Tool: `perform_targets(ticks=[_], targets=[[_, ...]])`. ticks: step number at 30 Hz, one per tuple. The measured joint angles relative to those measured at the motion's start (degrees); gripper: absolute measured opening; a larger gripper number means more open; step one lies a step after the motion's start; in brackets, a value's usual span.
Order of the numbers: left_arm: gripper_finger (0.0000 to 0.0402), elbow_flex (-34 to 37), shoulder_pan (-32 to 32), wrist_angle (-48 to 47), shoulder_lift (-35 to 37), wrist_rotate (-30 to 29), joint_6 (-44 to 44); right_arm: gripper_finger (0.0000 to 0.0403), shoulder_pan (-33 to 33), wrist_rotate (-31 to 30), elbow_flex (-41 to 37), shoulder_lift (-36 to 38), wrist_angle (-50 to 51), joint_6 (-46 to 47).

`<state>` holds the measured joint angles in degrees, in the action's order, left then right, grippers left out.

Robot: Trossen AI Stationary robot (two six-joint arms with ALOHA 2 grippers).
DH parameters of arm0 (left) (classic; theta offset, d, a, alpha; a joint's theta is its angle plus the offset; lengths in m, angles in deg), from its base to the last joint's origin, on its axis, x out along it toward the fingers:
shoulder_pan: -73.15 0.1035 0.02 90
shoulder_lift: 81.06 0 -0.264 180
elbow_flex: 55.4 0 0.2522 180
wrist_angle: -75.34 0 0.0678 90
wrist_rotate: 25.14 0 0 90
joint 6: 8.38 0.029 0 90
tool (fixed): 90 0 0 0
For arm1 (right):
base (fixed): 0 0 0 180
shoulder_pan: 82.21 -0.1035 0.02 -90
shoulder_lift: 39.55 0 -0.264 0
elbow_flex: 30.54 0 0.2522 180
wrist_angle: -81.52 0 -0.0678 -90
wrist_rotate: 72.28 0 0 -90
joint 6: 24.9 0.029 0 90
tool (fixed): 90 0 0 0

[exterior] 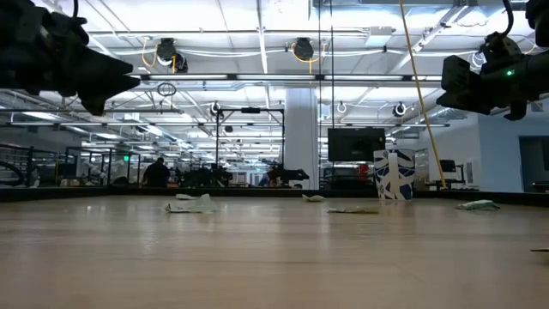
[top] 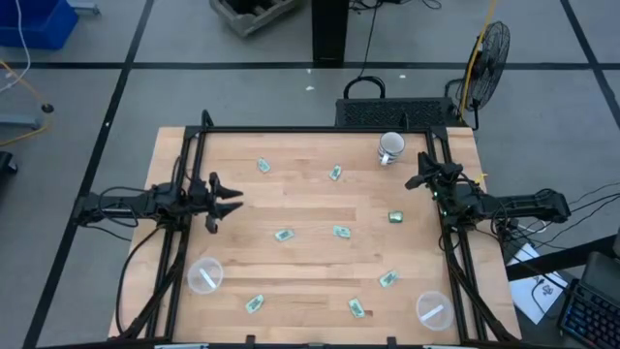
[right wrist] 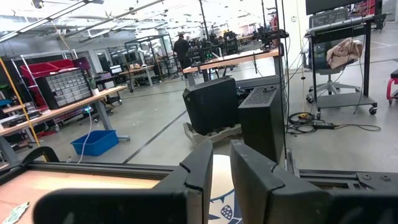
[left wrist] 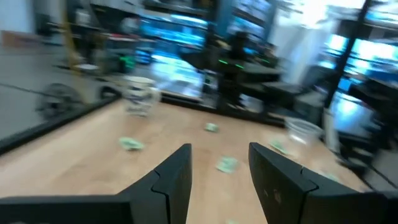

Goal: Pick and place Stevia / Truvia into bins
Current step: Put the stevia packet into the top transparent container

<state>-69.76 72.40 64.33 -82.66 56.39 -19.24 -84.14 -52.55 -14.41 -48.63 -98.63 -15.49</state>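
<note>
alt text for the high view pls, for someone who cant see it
Overhead view of a wooden table with about ten small green sachets scattered across it and a clear cup at each near corner. The left gripper and right gripper hover open at opposite edges; a white mug stands at the back.

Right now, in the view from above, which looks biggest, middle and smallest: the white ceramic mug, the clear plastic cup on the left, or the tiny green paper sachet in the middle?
1. Clear plastic cup, the widest circle.
2. White ceramic mug.
3. Green paper sachet, by far the smallest.

Mug (right wrist: 219, 198) in plain view near right hand (right wrist: 221, 163)
</note>
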Motion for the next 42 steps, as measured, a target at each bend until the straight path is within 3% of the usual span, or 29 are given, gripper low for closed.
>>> perform_targets(ticks=[5, 25, 39, 42], targets=[[0.0163, -0.02, 0.00, 1.14, 0.00, -5.70, -0.26, 0.0050, 0.00, 0.00, 0.00, 0.00, -0.02, 0.00], [0.0163, -0.02, 0.00, 1.57, 0.00, -5.07, -0.01, 0.0050, -0.03, 2.07, 0.00, 0.00, -0.83, 1.87], [0.0163, -0.02, 0.00, 2.09, 0.02, -6.85, -0.30, 0.0050, -0.03, 3.28, 0.00, 0.00, -3.45, -6.36], [0.0163, -0.02, 0.00, 2.05, 0.01, -7.04, -0.83, 0.0050, -0.03, 11.33, 0.00, -0.01, -3.46, -10.52]])
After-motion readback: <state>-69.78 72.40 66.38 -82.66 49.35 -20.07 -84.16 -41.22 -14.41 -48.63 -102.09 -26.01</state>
